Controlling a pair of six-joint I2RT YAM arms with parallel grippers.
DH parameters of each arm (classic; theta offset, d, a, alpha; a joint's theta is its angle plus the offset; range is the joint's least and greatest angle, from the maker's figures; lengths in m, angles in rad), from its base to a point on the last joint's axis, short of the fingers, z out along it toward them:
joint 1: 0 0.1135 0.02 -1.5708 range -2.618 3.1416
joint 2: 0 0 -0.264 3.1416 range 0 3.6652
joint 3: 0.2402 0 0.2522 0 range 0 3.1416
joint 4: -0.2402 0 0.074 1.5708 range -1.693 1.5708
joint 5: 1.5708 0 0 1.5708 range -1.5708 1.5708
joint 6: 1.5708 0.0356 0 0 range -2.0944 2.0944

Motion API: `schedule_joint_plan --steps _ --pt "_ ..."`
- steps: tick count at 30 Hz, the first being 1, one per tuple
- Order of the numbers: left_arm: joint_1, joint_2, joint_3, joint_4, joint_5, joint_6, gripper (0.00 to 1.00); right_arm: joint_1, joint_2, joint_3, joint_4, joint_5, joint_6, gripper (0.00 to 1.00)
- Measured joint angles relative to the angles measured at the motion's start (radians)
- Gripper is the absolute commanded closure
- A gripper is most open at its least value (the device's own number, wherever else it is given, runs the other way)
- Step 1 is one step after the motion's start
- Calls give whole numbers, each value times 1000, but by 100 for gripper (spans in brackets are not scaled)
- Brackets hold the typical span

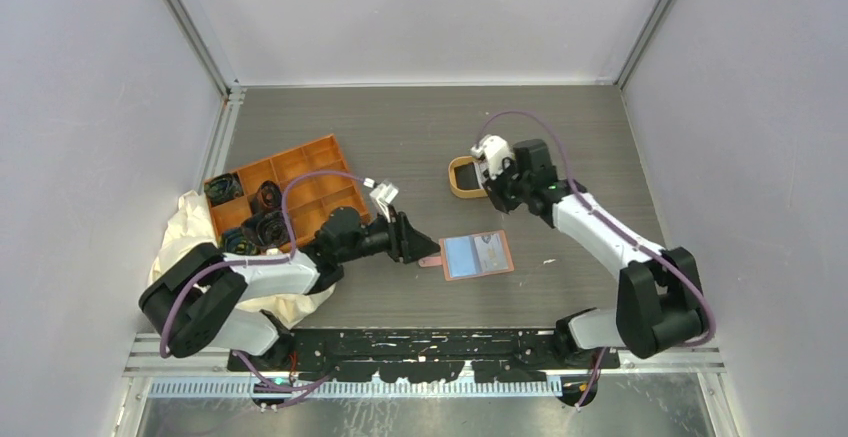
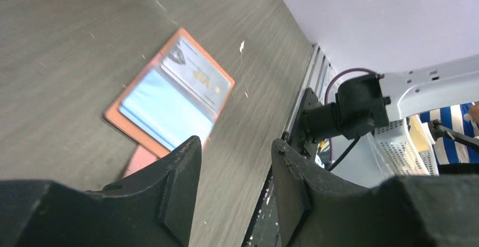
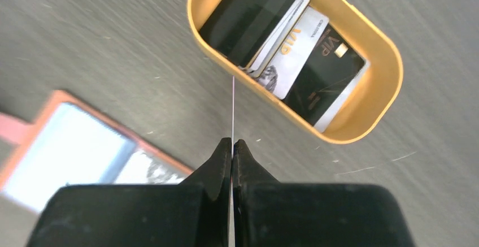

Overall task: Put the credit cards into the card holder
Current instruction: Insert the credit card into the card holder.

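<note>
The card holder (image 1: pixel 477 254) lies open and flat on the table, its bluish pockets facing up, and it also shows in the left wrist view (image 2: pixel 169 91) and the right wrist view (image 3: pixel 73 151). My left gripper (image 1: pixel 425 250) hovers open at its left edge by the snap tab, with nothing between the fingers (image 2: pixel 234 142). My right gripper (image 3: pixel 233 142) is shut on one credit card (image 3: pixel 233 111), seen edge-on as a thin white line. It hangs above the table between the card holder and the oval tray (image 3: pixel 373 43). More credit cards (image 3: pixel 294 43), black and white, lie in that tray.
An orange compartment tray (image 1: pixel 300 172) with dark small items stands at the left on a cream cloth (image 1: pixel 185 227). The oval tan-rimmed tray (image 1: pixel 462 177) sits right of centre, just under the right wrist. Walls close in the table on three sides.
</note>
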Motion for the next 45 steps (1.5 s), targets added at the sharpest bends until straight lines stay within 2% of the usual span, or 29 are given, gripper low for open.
schedule_joint_plan --steps 6,9,13,18,23,31,36,39,45 --pt "-156 8 17 -106 -167 19 52 -223 -63 47 -128 -472 229 99" --pt "-208 8 25 -145 -267 24 55 -256 -46 26 -135 -641 346 99" --pt "-253 37 26 -159 -394 -10 56 -261 -23 -72 -63 -768 517 99" --pt "-297 119 33 -183 -510 -46 56 -295 -27 -197 37 -801 710 99" --pt "-343 125 59 -244 -597 -35 56 -310 -101 -269 106 -774 815 99" --pt "-404 113 83 -294 -679 23 58 -356 -34 -272 86 -771 842 99" --pt "-492 150 106 -272 -661 184 56 -394 -31 -264 45 -781 842 99" --pt "-526 192 114 -192 -607 315 56 -413 -31 -244 12 -785 818 99" --pt "-530 303 68 51 -545 476 54 -422 -30 -240 -46 -795 770 99"
